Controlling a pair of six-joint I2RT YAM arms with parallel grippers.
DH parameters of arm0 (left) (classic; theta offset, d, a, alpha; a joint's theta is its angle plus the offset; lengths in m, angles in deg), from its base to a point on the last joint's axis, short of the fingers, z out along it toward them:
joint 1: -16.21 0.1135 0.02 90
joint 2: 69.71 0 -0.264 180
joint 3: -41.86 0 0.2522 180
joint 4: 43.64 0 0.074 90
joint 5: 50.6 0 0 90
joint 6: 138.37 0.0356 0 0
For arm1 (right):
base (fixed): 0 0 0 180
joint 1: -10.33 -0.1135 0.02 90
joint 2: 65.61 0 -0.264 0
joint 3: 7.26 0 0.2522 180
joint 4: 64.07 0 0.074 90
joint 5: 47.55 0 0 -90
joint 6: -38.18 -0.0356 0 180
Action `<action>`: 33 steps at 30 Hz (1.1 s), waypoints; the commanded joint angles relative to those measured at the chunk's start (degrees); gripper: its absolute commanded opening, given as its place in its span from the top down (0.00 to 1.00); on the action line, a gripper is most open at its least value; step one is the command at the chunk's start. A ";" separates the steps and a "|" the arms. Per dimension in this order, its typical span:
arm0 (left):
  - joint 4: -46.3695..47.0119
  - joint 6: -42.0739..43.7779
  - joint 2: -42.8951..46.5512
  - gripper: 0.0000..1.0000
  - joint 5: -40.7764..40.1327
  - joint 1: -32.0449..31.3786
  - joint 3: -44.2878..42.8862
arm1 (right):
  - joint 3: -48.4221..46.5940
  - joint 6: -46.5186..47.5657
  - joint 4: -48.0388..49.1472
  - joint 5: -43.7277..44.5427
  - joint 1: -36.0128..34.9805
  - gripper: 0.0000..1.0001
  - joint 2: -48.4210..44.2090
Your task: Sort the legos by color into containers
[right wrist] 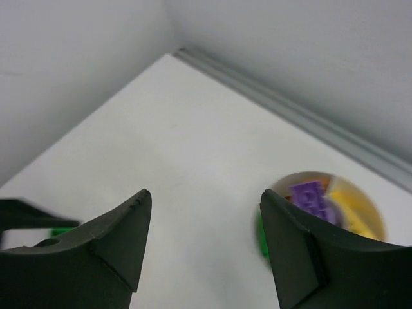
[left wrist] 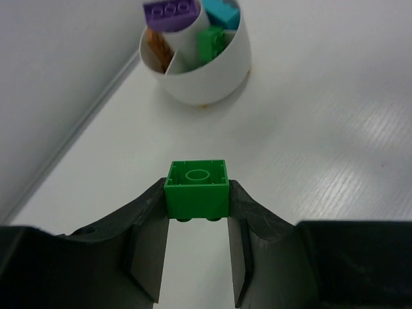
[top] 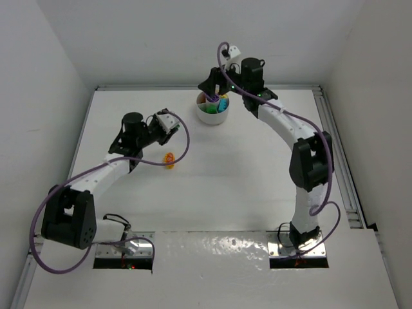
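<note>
The left gripper (left wrist: 196,205) clamps a small green square plastic brick (left wrist: 196,185) between its fingertips, near the round white divided dish (left wrist: 215,80) on the white table (left wrist: 322,148). The dish holds a purple brick (left wrist: 168,14), a green brick (left wrist: 210,44) and a teal brick (left wrist: 222,14). The right gripper (right wrist: 205,203) hangs spread and empty beside the dish.

The top edge of the left wrist view cuts off the dish (left wrist: 206,80) and its purple brick (left wrist: 168,14). In the right wrist view you see the dish blurred, partly behind the right gripper (right wrist: 205,196). From above, the bricks (top: 168,159) left of the worktop's middle are plain to see.
</note>
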 commanded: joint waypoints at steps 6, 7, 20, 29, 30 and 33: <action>12.62 5.44 3.32 1.00 13.13 0.69 -0.82 | 4.60 -8.96 -10.34 -16.14 -9.44 0.26 -7.72; 12.53 5.35 3.23 1.00 13.48 0.69 -1.00 | 5.23 -10.89 -7.96 -16.15 -9.62 0.26 -7.91; 10.86 3.95 3.41 1.00 14.28 0.51 -2.58 | 6.91 -14.51 -4.68 -16.94 -11.37 0.32 -6.59; 10.51 2.72 3.58 1.00 14.81 0.51 -2.94 | 4.71 -15.92 -3.01 -16.32 -11.82 0.63 -4.13; 10.33 2.63 3.58 1.00 14.81 0.51 -2.85 | 3.92 -15.92 -3.01 -16.32 -11.82 0.70 -3.78; 10.77 1.93 3.93 1.00 14.37 0.51 -2.50 | 2.95 -15.39 -4.84 -15.62 -11.73 0.77 -3.16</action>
